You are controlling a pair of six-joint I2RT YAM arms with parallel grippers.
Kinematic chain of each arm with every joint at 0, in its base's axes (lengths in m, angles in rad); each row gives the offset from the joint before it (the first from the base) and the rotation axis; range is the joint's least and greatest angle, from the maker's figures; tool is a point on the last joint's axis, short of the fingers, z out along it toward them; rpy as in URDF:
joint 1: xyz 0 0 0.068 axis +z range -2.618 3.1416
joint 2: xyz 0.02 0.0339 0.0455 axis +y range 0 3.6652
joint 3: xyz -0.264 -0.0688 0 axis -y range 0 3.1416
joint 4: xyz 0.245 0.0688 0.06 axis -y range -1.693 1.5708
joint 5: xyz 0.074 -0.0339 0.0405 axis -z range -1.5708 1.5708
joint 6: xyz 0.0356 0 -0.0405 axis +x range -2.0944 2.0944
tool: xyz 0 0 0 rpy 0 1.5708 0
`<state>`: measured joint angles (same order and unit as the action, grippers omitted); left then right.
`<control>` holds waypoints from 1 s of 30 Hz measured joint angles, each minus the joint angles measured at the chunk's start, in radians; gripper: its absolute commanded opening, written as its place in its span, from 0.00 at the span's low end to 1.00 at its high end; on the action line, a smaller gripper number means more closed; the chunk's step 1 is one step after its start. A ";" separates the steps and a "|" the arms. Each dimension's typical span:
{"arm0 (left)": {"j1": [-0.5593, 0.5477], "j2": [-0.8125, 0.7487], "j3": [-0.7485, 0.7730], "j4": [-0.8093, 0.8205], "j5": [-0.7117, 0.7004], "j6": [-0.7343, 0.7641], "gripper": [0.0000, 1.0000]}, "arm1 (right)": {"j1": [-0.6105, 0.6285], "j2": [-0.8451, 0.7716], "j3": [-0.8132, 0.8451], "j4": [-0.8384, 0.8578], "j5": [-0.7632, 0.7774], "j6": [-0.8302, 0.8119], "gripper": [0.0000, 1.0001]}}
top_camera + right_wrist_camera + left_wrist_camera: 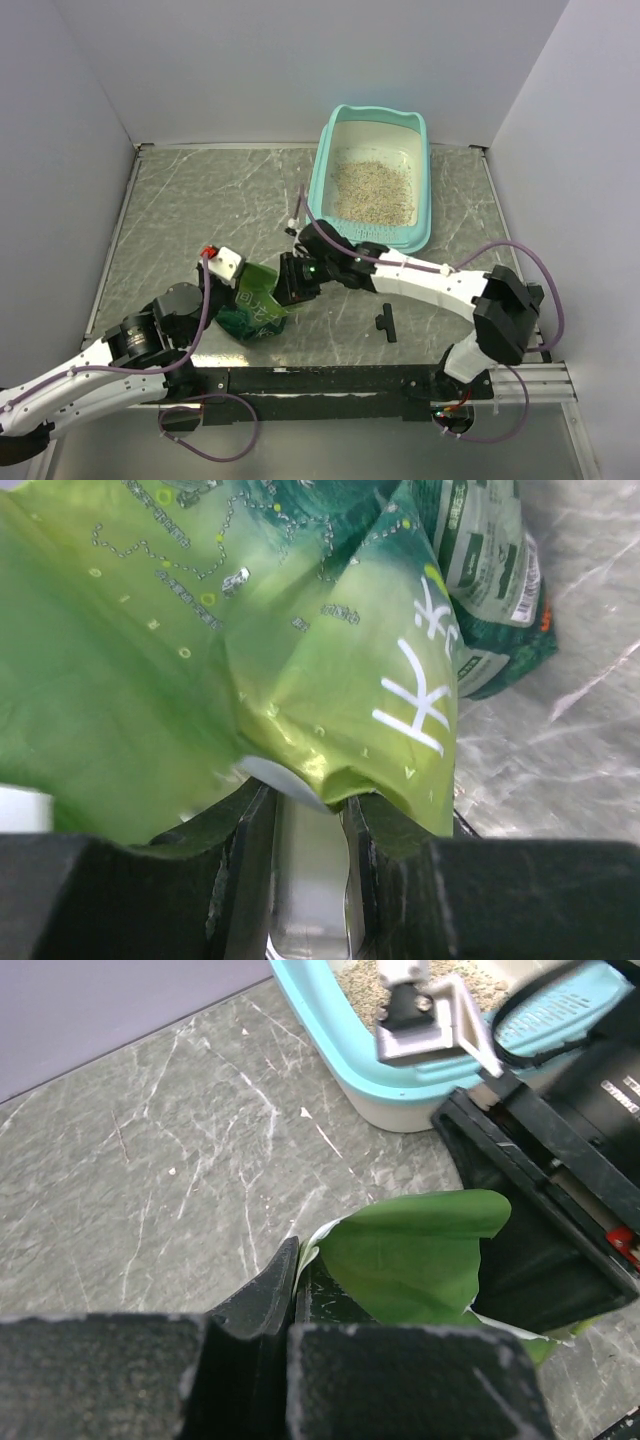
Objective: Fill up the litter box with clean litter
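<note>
— Where is the clean litter (372,190) to be found?
— It is spread as a loose tan layer inside the litter box (322,185), which is set on the grey marbled surface (200,200).
— What is held by the hands?
— A green pouch (258,308) is gripped from two sides, on the near side of the litter box and to its left, close to it but not touching. The left hand (296,1290) is seen pressed fully closed on the pouch's edge. The right hand (305,810) is closed only partway, and a crumpled fold of the pouch is pinched between its fingers (245,830).
— Is anything else noted?
— A small black T-shaped piece (386,322) is seen lying on the surface, on the near side of the litter box and apart from it.
</note>
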<state>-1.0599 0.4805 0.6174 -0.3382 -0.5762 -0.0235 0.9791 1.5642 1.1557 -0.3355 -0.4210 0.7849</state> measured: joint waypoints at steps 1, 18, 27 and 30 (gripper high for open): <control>0.000 0.000 0.000 0.001 0.003 0.000 0.01 | 0.000 -0.023 -0.047 0.052 -0.006 0.024 0.00; 0.019 0.043 0.000 0.002 0.029 -0.007 0.01 | -0.019 -0.392 -0.610 0.633 -0.008 0.327 0.00; 0.020 0.050 0.000 0.002 0.030 -0.008 0.01 | -0.035 -0.448 -0.829 0.951 0.002 0.457 0.00; 0.020 0.052 0.000 0.002 0.030 -0.007 0.01 | -0.038 -0.481 -0.893 1.031 0.017 0.487 0.00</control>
<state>-1.0397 0.5323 0.6174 -0.3367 -0.5465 -0.0307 0.9413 1.0828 0.2623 0.6952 -0.4042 1.2720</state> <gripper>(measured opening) 0.021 0.337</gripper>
